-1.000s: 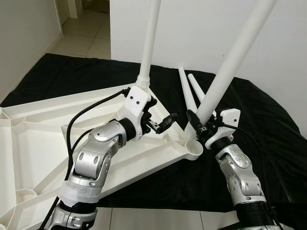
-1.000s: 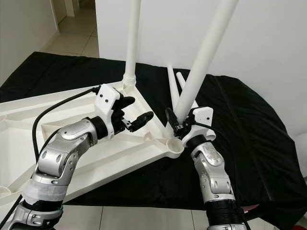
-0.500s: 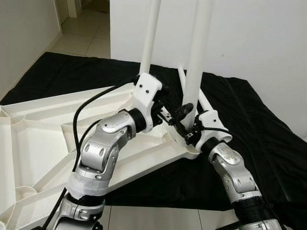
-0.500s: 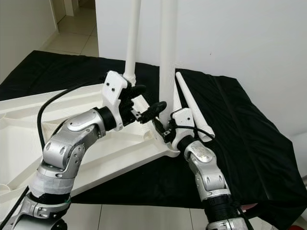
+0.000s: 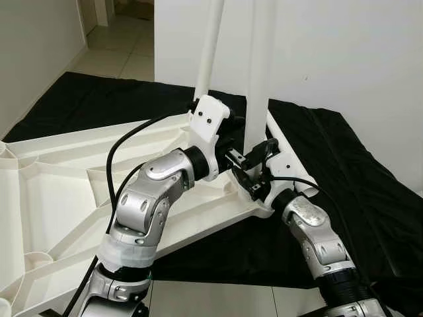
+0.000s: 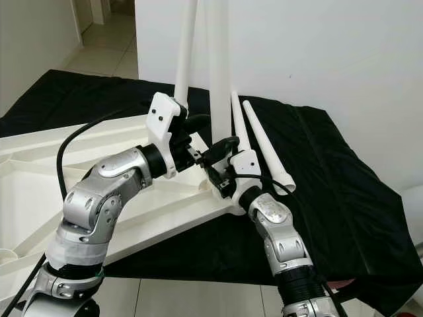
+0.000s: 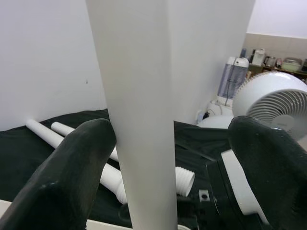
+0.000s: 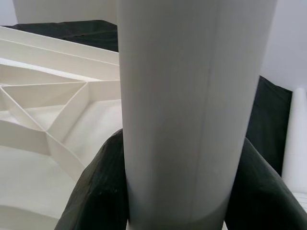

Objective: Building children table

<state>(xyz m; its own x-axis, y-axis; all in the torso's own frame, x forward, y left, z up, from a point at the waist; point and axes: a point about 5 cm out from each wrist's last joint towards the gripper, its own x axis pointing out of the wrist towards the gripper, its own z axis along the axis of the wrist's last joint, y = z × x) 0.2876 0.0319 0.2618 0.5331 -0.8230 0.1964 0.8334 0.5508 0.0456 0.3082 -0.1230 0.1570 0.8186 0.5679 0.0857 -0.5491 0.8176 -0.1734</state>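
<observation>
While the right gripper (image 5: 254, 181) pinches the upright leg (image 5: 259, 72) at the tabletop's (image 5: 59, 185) near-right corner socket and the left gripper (image 5: 248, 148) sits spread around it, any tilt could cross-thread or pop it out, honestly.

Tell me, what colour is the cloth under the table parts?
Black cloth, clearest in the right eye view.

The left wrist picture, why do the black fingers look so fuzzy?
In the left wrist view the fingers sit right against the lens, so their edges go soft, while the fan behind looks sharper. In the right wrist view the white leg looms huge and evenly lit, without glare.
</observation>
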